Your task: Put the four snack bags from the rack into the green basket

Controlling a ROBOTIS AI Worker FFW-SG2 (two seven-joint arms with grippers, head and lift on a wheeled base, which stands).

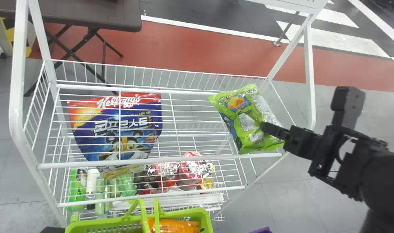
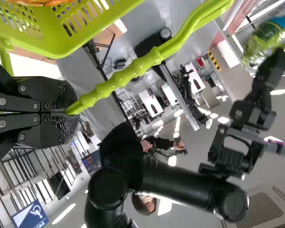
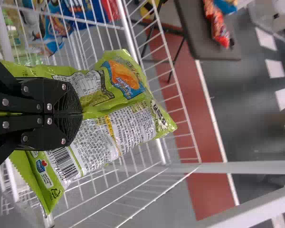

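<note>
A green snack bag (image 3: 128, 128) is pinched in the right gripper (image 1: 263, 125), most of its length carried ahead of the fingertips. Its long axis is slanted from near right to far left, the end with the orange picture pointed away (the printed side is turned toward the wrist camera). By the left gripper (image 2: 61, 112), the basket's handle (image 2: 128, 76) is clasped.

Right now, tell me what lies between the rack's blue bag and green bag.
In the head view, only bare wire shelf lies between the blue bag and the green bag.
</note>
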